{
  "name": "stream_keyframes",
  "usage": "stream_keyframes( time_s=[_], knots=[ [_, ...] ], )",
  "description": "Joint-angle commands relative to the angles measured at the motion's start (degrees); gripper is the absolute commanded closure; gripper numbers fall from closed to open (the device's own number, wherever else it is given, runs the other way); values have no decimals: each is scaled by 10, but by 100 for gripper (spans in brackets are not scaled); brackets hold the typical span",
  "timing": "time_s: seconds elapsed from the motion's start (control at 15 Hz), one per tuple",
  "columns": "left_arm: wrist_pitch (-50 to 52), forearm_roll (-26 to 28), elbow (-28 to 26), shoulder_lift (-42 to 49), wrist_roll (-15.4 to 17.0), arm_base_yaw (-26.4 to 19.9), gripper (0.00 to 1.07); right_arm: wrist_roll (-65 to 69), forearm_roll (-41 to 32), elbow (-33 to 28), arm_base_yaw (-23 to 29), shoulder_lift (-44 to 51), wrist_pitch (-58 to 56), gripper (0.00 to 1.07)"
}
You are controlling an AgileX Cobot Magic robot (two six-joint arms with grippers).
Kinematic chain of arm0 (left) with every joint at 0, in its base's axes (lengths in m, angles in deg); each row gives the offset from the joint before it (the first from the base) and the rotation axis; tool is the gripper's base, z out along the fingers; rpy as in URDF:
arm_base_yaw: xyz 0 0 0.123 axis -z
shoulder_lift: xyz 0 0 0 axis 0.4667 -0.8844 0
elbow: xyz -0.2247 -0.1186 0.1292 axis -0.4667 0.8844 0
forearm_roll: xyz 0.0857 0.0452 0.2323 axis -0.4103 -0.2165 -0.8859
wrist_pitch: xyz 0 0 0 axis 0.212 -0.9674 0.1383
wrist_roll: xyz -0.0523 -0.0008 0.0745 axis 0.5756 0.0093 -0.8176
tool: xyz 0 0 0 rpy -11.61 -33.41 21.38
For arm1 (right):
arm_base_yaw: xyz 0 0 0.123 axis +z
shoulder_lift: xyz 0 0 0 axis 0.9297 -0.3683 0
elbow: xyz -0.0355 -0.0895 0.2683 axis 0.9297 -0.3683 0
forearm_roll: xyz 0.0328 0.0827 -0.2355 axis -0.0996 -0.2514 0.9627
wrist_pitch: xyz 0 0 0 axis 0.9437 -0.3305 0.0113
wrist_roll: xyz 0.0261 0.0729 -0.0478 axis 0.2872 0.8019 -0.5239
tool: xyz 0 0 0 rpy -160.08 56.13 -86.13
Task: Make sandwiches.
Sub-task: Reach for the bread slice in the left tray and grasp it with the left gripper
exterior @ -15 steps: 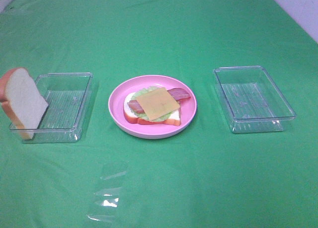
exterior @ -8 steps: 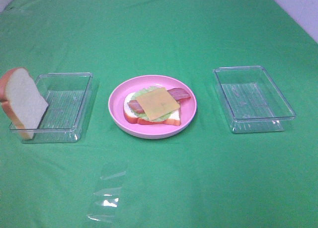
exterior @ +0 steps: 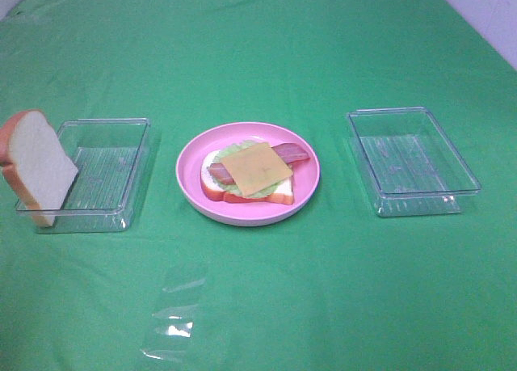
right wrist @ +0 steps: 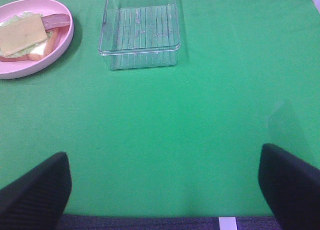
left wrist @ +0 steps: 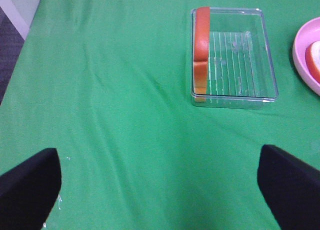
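An open sandwich [exterior: 250,173] lies on the round pink plate [exterior: 191,195] in the middle of the green cloth: a bread slice, lettuce, a bacon strip and a yellow cheese slice [exterior: 256,167] on top. It also shows in the right wrist view [right wrist: 22,35]. A second bread slice [exterior: 36,167] stands on edge, leaning at the left end of the left clear tray [exterior: 133,157]; the left wrist view shows it too [left wrist: 201,49]. My left gripper [left wrist: 160,190] is open and empty, well short of that tray. My right gripper [right wrist: 162,190] is open and empty. Neither gripper shows in the high view.
An empty clear tray [exterior: 464,177] stands right of the plate and also shows in the right wrist view [right wrist: 140,52]. A crumpled piece of clear plastic [exterior: 174,322] lies on the cloth near the front left. The cloth's edge shows in the left wrist view [left wrist: 22,34].
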Motion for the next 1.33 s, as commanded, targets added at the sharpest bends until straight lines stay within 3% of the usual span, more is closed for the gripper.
stream_keyframes(
  time_s=[0.07,0.4,0.47,0.67,1.07,1.33],
  knots=[
    [11,0,-53,-115,5,3,7,-7,-2,-2,-1,16,2,9],
    [11,0,-158,-316,1,3,7,-7,-2,-2,-1,16,2,9],
    [13,5,-195,-401,-5,3,7,-7,-2,-2,-1,16,2,9],
    [33,36,-235,-501,-30,3,7,-7,-2,-2,-1,16,2,9],
    [161,136,-250,-642,-129,3,7,-7,-2,-2,-1,16,2,9],
    [210,176,-250,-693,-161,7,7,-7,-2,-2,-1,16,2,9]
  ],
)
